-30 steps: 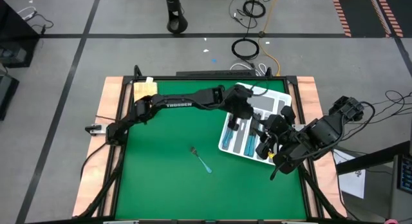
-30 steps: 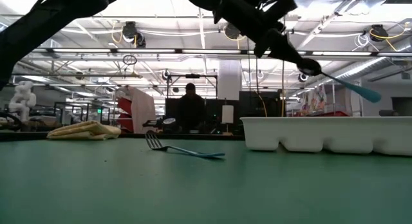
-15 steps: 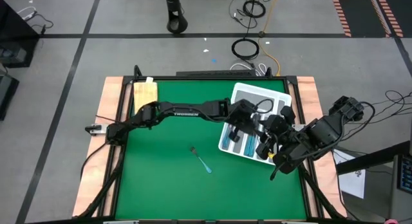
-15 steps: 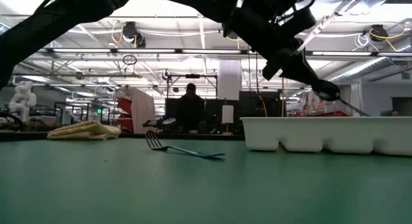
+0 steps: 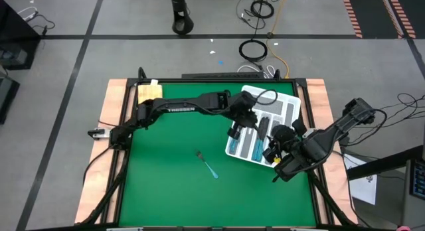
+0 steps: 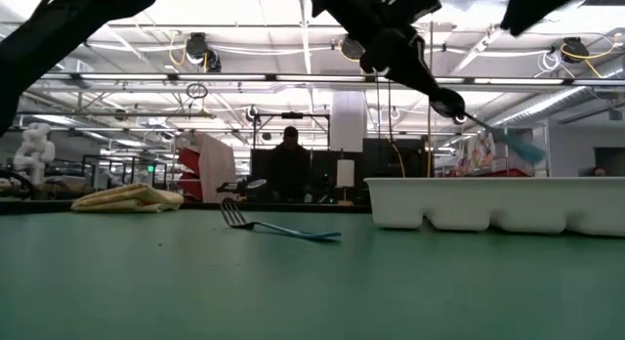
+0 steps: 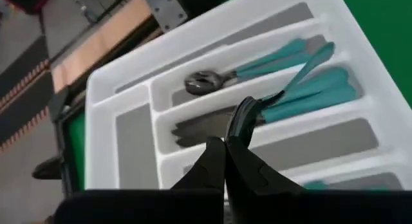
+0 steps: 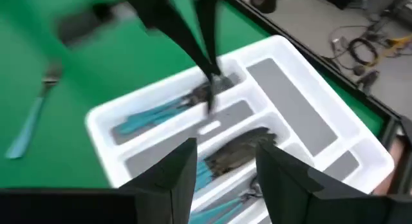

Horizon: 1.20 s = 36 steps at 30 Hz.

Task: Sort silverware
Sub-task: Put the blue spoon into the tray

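Observation:
My left gripper (image 5: 247,122) hangs over the white divided tray (image 5: 290,98), shut on one teal-handled piece of silverware (image 6: 516,147) that slants down above the tray (image 6: 488,205). Several more teal-handled pieces (image 7: 309,95) lie flat in the tray's compartments. A lone fork (image 5: 207,164) lies on the green mat left of the tray, its tines (image 6: 232,215) curving up. My right gripper (image 8: 225,179) is open and hovers over the tray's near right part, touching nothing. My left gripper pinches the silverware piece between its two fingers at the dark metal end (image 7: 250,109), coming from above and pointing down. The teal handle (image 7: 308,62) sticks out sideways past the fingers. The piece is lifted clear of the tray and tilts handle-down.
A folded yellow cloth (image 5: 149,91) lies at the mat's far left corner. Wooden borders (image 5: 119,111) frame the green mat on the left and right sides. A person (image 6: 289,169) sits far behind the table.
My left gripper dipped toward the tray with the piece, then rose again and drew back slightly toward the table's left, still shut on it. The right arm shifted a little toward the near edge.

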Each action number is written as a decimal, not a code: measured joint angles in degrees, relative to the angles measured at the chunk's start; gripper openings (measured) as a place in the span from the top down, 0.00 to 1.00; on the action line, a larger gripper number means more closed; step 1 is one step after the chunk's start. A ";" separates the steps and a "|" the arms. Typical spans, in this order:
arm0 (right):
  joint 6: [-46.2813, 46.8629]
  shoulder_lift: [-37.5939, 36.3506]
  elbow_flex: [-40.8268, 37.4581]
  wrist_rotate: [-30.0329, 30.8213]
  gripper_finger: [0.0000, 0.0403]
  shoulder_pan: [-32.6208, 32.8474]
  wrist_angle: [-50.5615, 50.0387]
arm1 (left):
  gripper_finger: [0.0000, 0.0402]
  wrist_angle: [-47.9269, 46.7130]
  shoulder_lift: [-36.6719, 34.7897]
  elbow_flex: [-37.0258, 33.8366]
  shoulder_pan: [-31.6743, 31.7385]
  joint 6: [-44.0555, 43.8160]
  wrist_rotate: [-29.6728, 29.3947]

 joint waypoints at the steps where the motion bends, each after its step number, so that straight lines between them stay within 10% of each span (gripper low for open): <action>1: 0.67 -0.60 -1.74 0.42 0.63 -0.11 -0.13 | 1.00 -0.04 -0.21 0.00 0.16 -0.09 0.00; 23: -18.49 -4.28 -11.86 3.84 0.40 -13.88 21.16 | 1.00 -7.54 -1.75 -0.02 0.99 4.37 2.21; 36: -33.01 -20.79 -33.72 2.51 0.45 -15.95 59.98 | 1.00 -10.15 -1.81 -0.02 1.43 4.79 2.25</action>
